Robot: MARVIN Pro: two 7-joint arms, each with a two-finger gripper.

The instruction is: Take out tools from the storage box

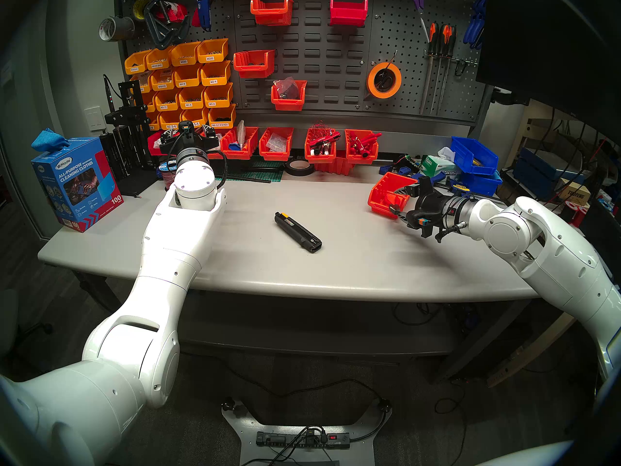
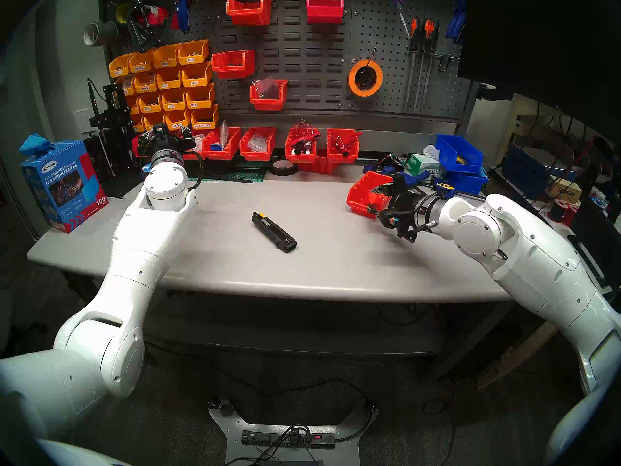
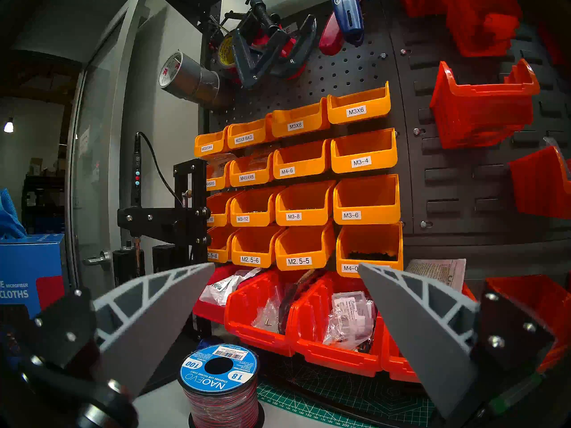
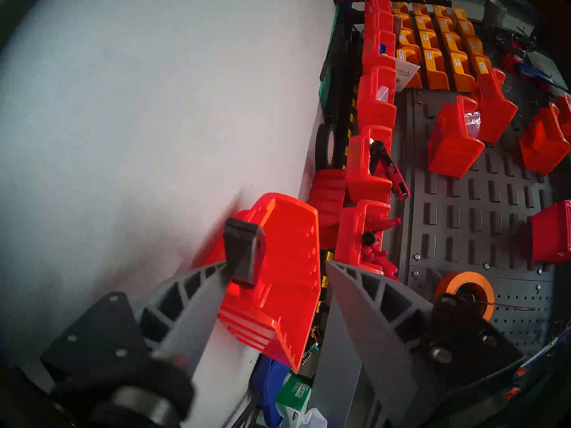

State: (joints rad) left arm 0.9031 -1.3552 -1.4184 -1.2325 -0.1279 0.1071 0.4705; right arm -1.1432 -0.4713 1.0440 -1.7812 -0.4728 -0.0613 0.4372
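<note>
Two arms reach over the grey worktable (image 1: 235, 267). One tool, a black elongated hand tool (image 1: 298, 232) with a yellow end and a label, lies flat near the middle of the tabletop, diagonal, apart from both arms.

The orange-red storage box (image 1: 386, 194) sits at the right side of the table, tilted, just in front of the blue bins (image 1: 475, 156) and a green-and-white tissue box (image 1: 437, 164). The right gripper (image 4: 275, 266) is at this box: in the right wrist view its two grey fingers stand apart, one on each side of the box's ribbed body, with gaps visible between finger and plastic on at least the right-hand side. Whether either finger touches the box cannot be told. A dark, blocky object (image 4: 244, 254) shows at the box's edge beside the left-hand finger in that view; its identity is unclear. The view is motion-blurred at the lower left.

The left gripper (image 3: 287, 273) is held raised at the back left of the table, facing the yellow labelled bins (image 3: 302, 171) on the pegboard. Its fingers are spread wide with nothing between them. Below it stands a wire spool (image 3: 219, 384) with a blue label, beside a row of red bins (image 3: 309, 341) holding bagged parts.
</note>
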